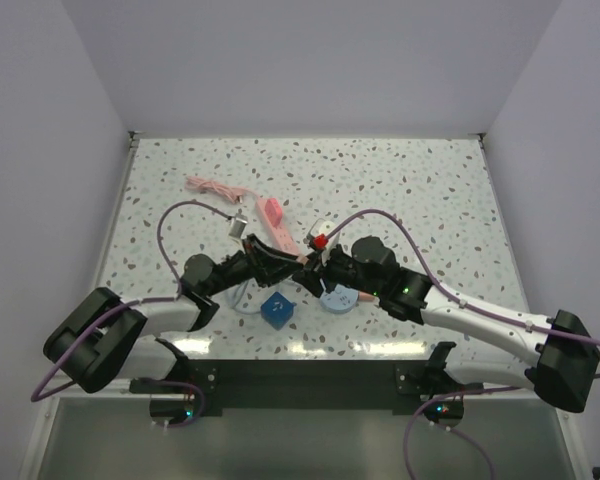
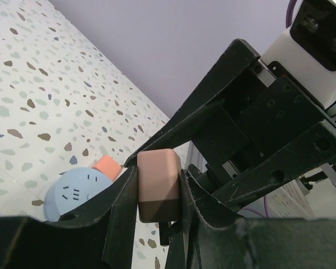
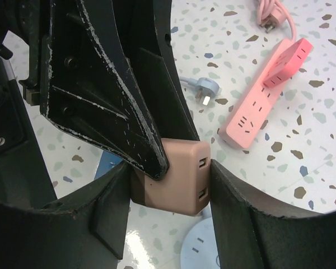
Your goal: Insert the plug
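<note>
Looking down from above, we take the pink power strip (image 1: 276, 224) as our marker: a long, smooth plastic bar lying slantwise on the speckled terrazzo-patterned table (image 1: 420, 180). From its far end, its pink cord (image 1: 213, 186) runs off to the left.

At the strip's near end, both arms meet over one of the charger plugs (image 3: 182, 168). It is a rounded, matte peach block with a browner lower band and two small slots in one face. The left gripper (image 2: 159, 193) has its black, scuffed fingers pressed against two opposite sides of the block. The right gripper (image 3: 171, 188) is opening around it, with its fingers by the other pair of sides. In the right wrist view the block sits apart from the strip and is not seated in it. It does not touch the table.

Just left of the strip lies one grey plug (image 3: 204, 88) on a thin cord, its metal pins showing. Nearer the arms than the strip sit one pale blue round socket (image 2: 78, 193), flat-topped with dark slots, and one dark blue cube adapter (image 1: 277, 309). The round socket lies partly beneath the right arm. The crossed fingers leave most of the strip's near end in view from above.

We count one strip, at least two charger plugs, one grey plug, one round socket and one cube.
</note>
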